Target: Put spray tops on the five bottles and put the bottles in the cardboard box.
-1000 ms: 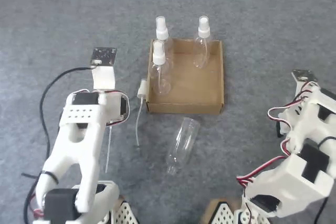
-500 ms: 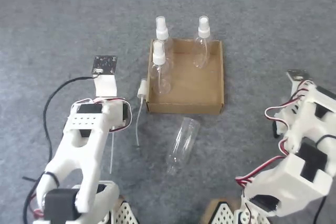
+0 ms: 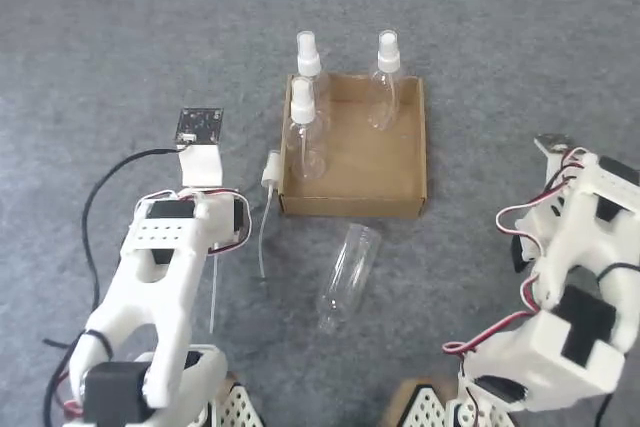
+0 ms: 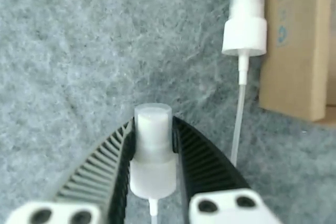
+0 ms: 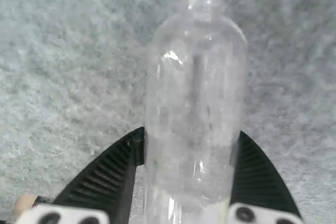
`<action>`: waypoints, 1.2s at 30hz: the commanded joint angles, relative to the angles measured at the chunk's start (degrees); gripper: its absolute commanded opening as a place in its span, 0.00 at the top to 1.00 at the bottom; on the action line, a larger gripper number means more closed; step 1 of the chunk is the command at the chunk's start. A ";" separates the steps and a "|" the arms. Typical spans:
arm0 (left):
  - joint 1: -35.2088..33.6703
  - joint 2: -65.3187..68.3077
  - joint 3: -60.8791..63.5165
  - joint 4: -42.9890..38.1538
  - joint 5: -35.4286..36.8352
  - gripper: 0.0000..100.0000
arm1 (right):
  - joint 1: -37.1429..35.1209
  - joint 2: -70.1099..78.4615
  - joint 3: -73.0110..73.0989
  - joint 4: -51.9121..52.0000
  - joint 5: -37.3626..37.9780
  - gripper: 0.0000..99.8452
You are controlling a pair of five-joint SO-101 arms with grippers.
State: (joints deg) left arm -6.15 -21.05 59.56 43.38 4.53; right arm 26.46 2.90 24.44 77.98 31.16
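Note:
My left gripper [image 4: 152, 125] is shut on a white spray top [image 4: 153, 150] just above the grey carpet; its thin dip tube [image 3: 212, 295] hangs beside the left arm [image 3: 165, 257]. A second spray top [image 4: 244, 24] lies loose next to the cardboard box [image 3: 352, 204]. My right gripper [image 5: 190, 139] is part open around a clear capless bottle [image 5: 195, 98], under the right arm [image 3: 575, 247]. Another capless bottle [image 3: 348, 265] lies on the carpet in front of the box. Three capped bottles [image 3: 304, 132] stand or lean at the box.
The loose spray top [image 3: 270, 169] and its long tube [image 3: 263, 237] lie between the left arm and the box's left wall. Open carpet stretches to the left of the left arm and between the box and the right arm.
The left arm moved down a little with the spray top in its gripper. The right arm swung slightly to the left. The box and loose bottle stayed put.

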 commanded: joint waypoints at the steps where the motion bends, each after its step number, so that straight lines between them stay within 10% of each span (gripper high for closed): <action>1: -0.09 -2.46 -0.22 -1.49 0.09 0.99 | -0.04 -5.05 -2.11 0.84 0.62 0.79; 24: 0.26 -2.37 -0.04 -1.49 0.09 0.99 | 0.04 -5.76 -6.51 0.04 4.04 0.78; 36: 0.00 -2.20 -0.04 -1.49 0.09 0.99 | -1.89 -5.23 -10.81 1.54 8.18 0.62</action>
State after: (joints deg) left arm -6.15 -21.05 59.65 43.38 4.53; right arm 25.32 1.41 20.40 79.03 38.29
